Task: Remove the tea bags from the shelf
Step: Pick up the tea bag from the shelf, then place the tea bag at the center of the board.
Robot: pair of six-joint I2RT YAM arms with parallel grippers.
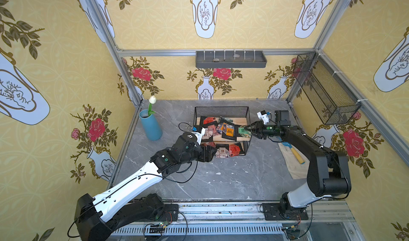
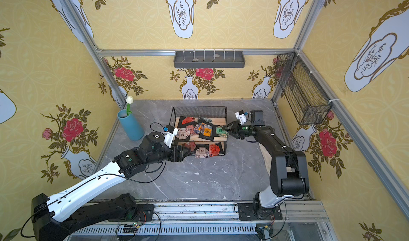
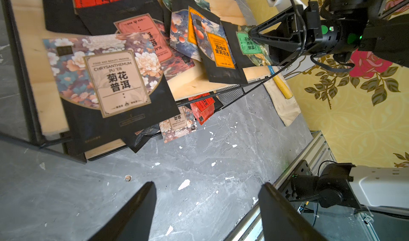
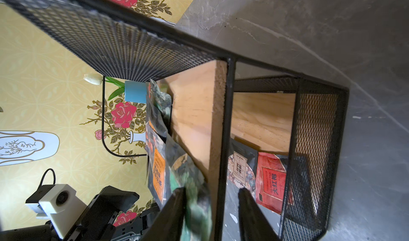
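Note:
The shelf (image 1: 221, 111) (image 2: 199, 111) stands at the back middle of the table, with several tea bags scattered on both wooden boards. An orange-labelled tea bag (image 1: 229, 130) lies on the upper board and a red one (image 1: 234, 150) on the lower. My right gripper (image 1: 247, 129) (image 4: 211, 190) is at the upper board's right edge. Its jaws stand apart around a green tea bag (image 1: 242, 130) (image 4: 197, 204) and the board's edge. My left gripper (image 1: 213, 152) (image 3: 208, 191) hangs open and empty over the table at the shelf's lower left front.
A blue vase (image 1: 150, 126) with a white tulip stands left of the shelf. A cloth with a yellow-handled tool (image 1: 295, 155) lies at the right under my right arm. A grey tray (image 1: 231, 61) and a black mesh basket (image 1: 325, 89) hang on the walls.

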